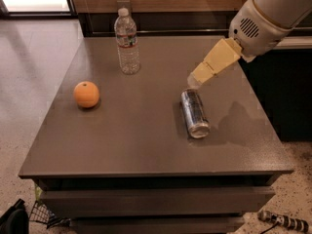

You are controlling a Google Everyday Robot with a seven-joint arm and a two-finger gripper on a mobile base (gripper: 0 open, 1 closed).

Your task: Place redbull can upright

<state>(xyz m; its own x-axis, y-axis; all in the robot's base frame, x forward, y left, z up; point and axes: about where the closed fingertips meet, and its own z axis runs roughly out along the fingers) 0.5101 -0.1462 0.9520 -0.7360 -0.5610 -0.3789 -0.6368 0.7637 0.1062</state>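
Silver and dark-panelled, the slim redbull can (195, 113) lies sideways on the grey counter (136, 140); just beyond its far end hovers the cream gripper (194, 81), open or closed we cannot tell.

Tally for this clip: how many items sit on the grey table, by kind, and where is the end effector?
Cans: 1, the redbull can, lying on its side
Bottles: 1, the water bottle, upright
Fruit: 1, the orange
Total: 3 on the table
The end effector hovers at the can's far end.
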